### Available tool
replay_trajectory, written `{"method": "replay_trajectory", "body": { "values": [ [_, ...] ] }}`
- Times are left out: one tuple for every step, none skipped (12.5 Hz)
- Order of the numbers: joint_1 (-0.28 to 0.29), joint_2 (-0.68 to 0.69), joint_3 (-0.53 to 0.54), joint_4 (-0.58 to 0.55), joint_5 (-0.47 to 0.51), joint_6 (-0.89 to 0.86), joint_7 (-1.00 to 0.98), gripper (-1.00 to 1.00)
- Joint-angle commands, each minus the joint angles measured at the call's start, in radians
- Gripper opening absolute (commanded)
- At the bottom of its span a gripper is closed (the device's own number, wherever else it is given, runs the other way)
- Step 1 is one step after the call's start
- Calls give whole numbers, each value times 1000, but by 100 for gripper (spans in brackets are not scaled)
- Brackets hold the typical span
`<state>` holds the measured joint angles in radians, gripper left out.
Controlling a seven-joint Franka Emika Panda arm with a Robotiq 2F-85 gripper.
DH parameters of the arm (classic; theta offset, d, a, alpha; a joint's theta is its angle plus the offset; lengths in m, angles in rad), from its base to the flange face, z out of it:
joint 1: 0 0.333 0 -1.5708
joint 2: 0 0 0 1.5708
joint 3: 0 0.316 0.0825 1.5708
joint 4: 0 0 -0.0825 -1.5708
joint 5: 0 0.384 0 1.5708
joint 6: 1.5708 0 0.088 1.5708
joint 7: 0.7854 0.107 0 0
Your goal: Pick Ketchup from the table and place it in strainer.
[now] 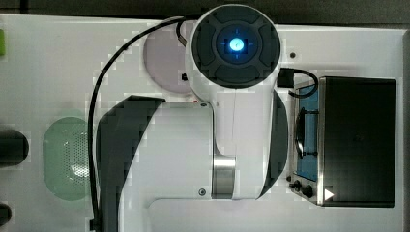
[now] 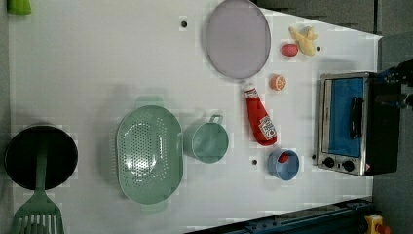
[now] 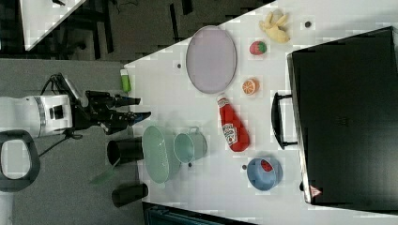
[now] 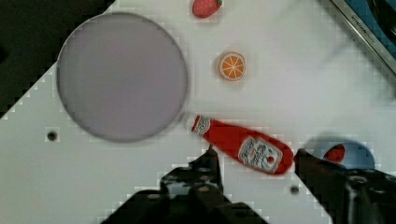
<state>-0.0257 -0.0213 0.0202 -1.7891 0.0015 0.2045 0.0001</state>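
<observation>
Ketchup (image 4: 243,145) lies flat on the table (image 2: 97,73), not yet grasped; gripper (image 4: 254,161) hangs above with fingers spread; strainer (image 2: 148,153) holds nothing.

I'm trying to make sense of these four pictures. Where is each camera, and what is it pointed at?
Top view: above, looking straight down; the white arm covers much of the table.
Left view: overhead, on the ketchup, strainer and toaster oven.
Right view: high, off one table edge; arm and open gripper beside the table.
Wrist view: on the arm, looking down past the fingers at the ketchup.
Left, right and wrist views share ketchup, plate and orange slice.
</observation>
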Motion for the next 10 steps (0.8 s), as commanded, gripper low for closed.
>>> {"method": "replay_trajectory", "body": {
  "values": [
    [-111, -207, 64, -145, 29, -105, 60, 58],
    [-111, -207, 64, -148, 29, -105, 60, 80],
    [-111, -206, 65, -158, 29, -105, 58, 100],
    [-110, -205, 66, -174, 29, -105, 41, 100],
    [-110, -203, 67, -196, 29, -103, 2, 100],
    [-110, -201, 69, -219, 29, -97, -53, 100],
    [-110, -200, 70, -245, 29, -83, -117, 100],
    [-110, -199, 73, -272, 29, -62, -185, 100],
    [-110, -199, 76, -303, 29, -35, -256, 100],
    [-109, -199, 79, -337, 29, -4, -333, 100]
  ]
}}
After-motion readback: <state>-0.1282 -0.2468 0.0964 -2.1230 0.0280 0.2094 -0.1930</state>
